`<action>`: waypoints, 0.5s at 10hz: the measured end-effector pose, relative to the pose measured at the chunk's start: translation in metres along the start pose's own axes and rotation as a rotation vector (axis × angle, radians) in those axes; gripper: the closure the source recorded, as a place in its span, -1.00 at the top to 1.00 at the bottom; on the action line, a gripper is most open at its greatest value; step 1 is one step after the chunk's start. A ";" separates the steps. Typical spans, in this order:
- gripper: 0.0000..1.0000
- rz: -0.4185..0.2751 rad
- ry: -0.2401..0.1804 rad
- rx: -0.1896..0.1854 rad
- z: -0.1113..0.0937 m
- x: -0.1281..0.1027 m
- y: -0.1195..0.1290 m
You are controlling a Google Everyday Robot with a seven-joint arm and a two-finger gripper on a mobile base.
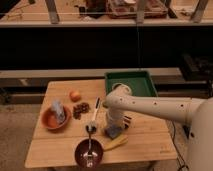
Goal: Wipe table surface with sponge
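Sponge [114,133] lies flat on the counter [150,140] toward the front edge, just beside a yellow item [116,144]. The hand [116,126] points straight down over it with its fingers spread apart, probably to straddle it before closing to wipe.

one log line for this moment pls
phase: at sponge | gripper: open, pointing down onto sponge | sponge: on table surface, next to yellow item | held: cannot tell

Smooth cream-white tubular arm [150,106], dotted with dark screws, hand [114,129] at its tip.
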 end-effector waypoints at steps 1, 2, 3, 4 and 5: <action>0.44 -0.010 0.002 -0.001 0.002 0.003 -0.001; 0.44 -0.020 0.007 -0.002 0.004 0.007 -0.003; 0.44 -0.030 0.011 -0.002 0.005 0.012 -0.005; 0.44 -0.035 0.012 -0.003 0.007 0.014 -0.007; 0.44 -0.040 0.011 -0.003 0.009 0.016 -0.008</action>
